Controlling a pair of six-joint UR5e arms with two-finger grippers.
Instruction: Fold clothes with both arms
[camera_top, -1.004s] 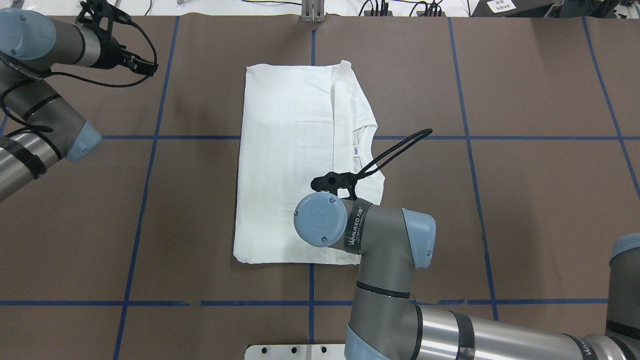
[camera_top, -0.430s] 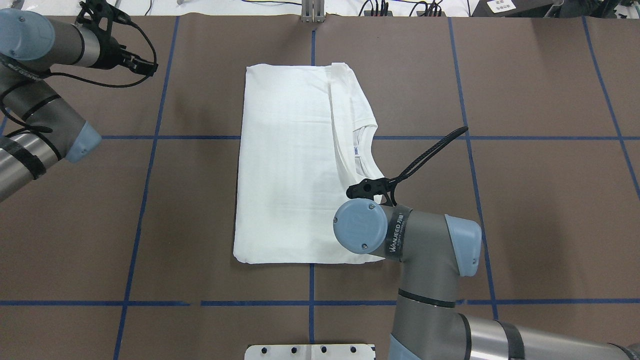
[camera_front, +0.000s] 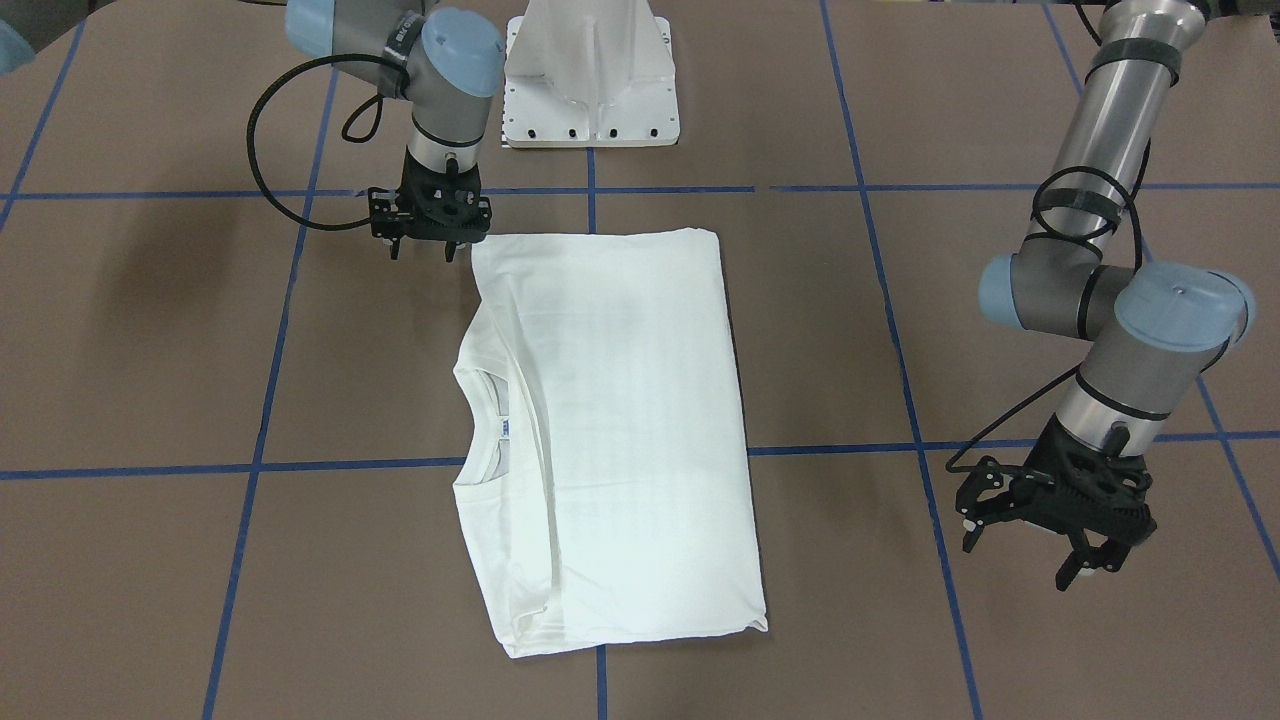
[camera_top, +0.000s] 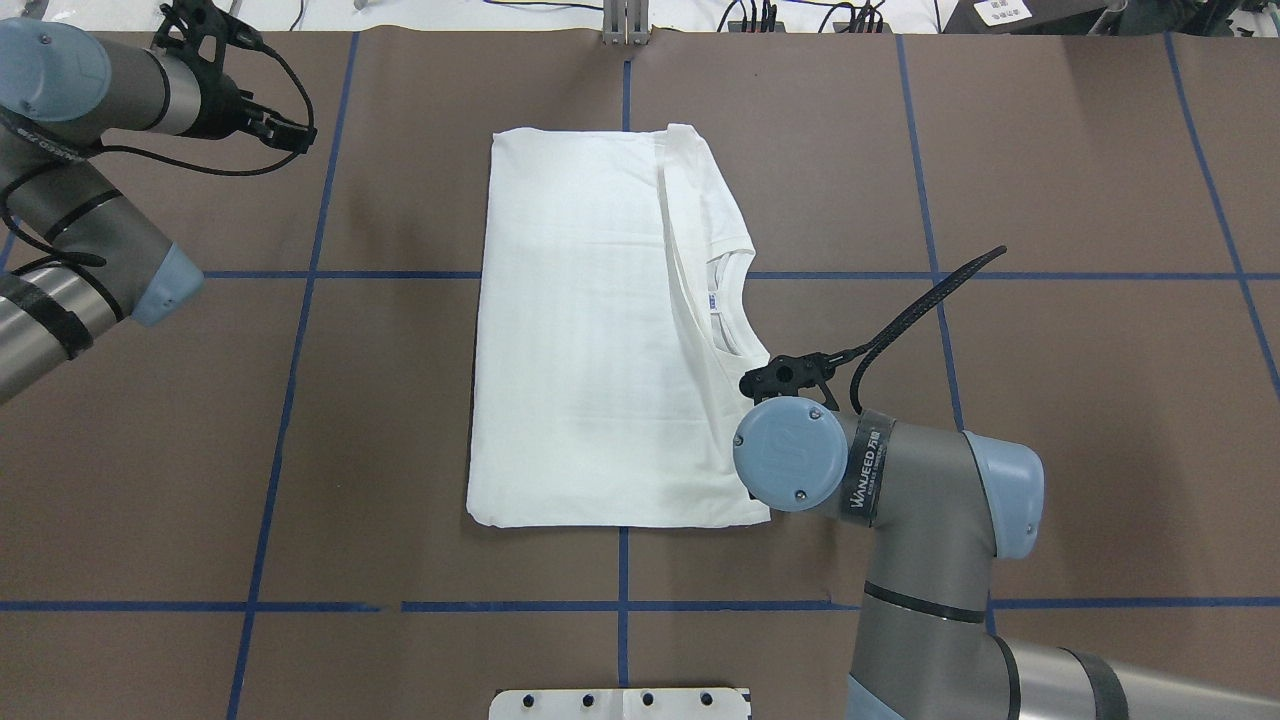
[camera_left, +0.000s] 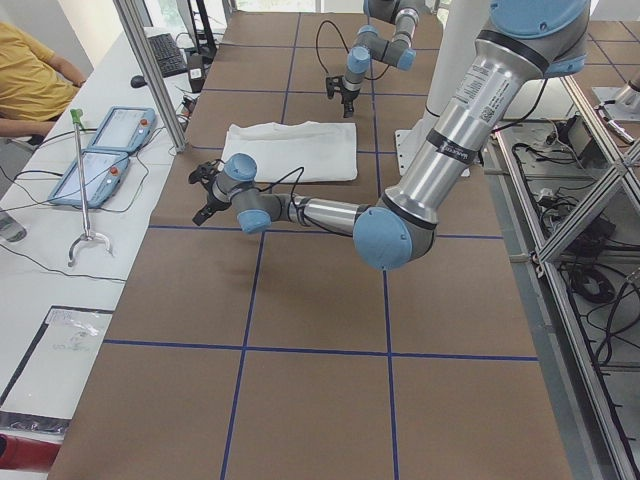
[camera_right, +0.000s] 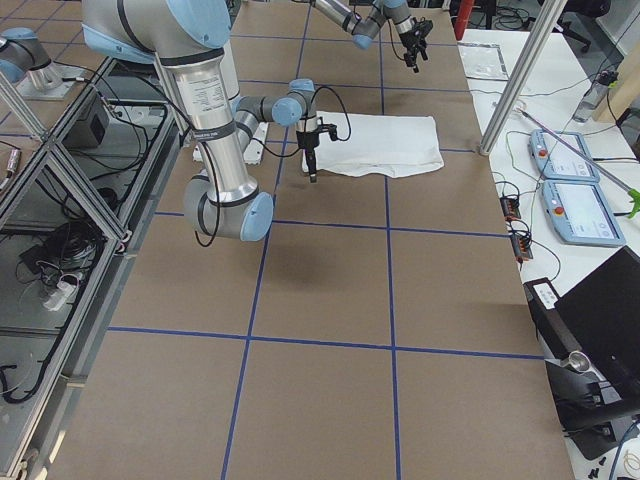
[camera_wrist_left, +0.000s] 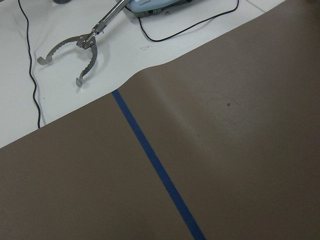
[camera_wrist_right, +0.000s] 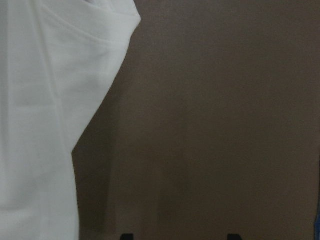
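Note:
The white T-shirt (camera_top: 580, 330) lies folded into a long rectangle in the middle of the brown table, plain side up, with neck and small label (camera_top: 711, 300) showing at its right edge; it also shows in the front view (camera_front: 620, 420). My right gripper (camera_front: 420, 250) is open and empty, hanging just above the table beside the shirt's near right corner. In the overhead view its wrist (camera_top: 795, 455) hides it. The right wrist view shows the shirt's edge (camera_wrist_right: 45, 100) at left. My left gripper (camera_front: 1040, 545) is open and empty, far to the shirt's left.
Blue tape lines (camera_top: 300, 275) grid the brown table cover. The white pedestal base (camera_front: 590, 70) stands at the robot's edge. Past the far edge lie a metal grabber tool (camera_wrist_left: 75, 50) and teach pendants (camera_left: 105, 150) on a white table. A person in yellow (camera_left: 30, 70) sits there.
My right arm has moved to the right, from above the shirt's lower right part to just off its right edge. The shirt's folded flap has settled flat. The left arm has not moved.

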